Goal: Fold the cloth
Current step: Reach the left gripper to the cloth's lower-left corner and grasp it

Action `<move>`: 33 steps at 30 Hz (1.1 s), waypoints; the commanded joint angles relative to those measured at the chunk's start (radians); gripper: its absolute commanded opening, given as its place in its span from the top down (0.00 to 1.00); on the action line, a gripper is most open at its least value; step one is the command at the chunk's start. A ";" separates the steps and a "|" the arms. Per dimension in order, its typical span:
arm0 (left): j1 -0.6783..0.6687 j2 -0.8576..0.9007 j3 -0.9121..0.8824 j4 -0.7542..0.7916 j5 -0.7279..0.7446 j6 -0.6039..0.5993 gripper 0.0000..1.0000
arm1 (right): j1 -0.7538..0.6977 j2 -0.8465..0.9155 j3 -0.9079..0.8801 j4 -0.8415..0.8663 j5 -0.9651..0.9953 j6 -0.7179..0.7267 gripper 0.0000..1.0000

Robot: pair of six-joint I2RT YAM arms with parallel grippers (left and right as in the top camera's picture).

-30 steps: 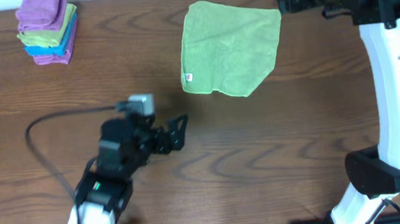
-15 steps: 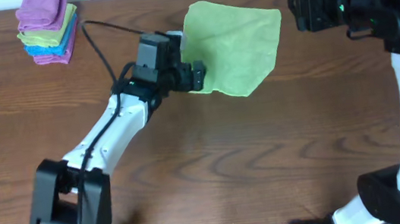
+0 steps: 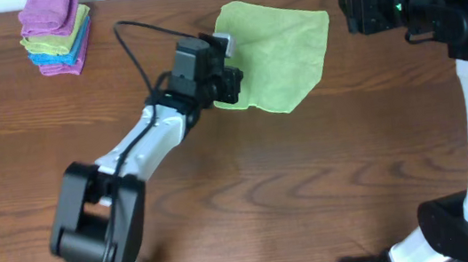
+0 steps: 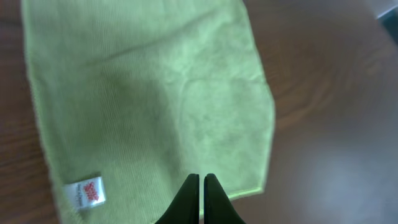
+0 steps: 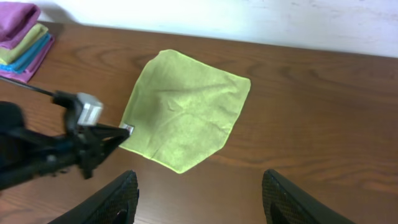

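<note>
Since the cloth lies flat and unfolded at the far middle of the table, no fold is made yet and the whole task is left. The left claw, fingers pressed together, sits over its near edge beside the white tag; whether it pinches fabric I cannot tell. The right claw hangs spread apart, off the cloth. Bare wood borders every edge, and the stack of folded cloths stands well apart.

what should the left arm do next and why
Probably open the left gripper and lower it onto the edge of the cloth near the white tag. It is shut over that edge with nothing held, and the cloth lies flat, unfolded, on the table.
</note>
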 commanded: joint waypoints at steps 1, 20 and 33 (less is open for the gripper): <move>-0.010 0.069 0.020 0.040 -0.066 -0.007 0.94 | -0.009 0.001 0.000 0.005 0.011 -0.009 0.36; -0.014 0.184 0.020 0.026 -0.322 -0.007 0.94 | -0.009 0.002 0.000 -0.008 0.037 -0.010 0.36; -0.014 0.185 0.020 -0.108 -0.443 0.001 0.94 | -0.010 0.009 -0.015 -0.003 0.075 -0.022 0.36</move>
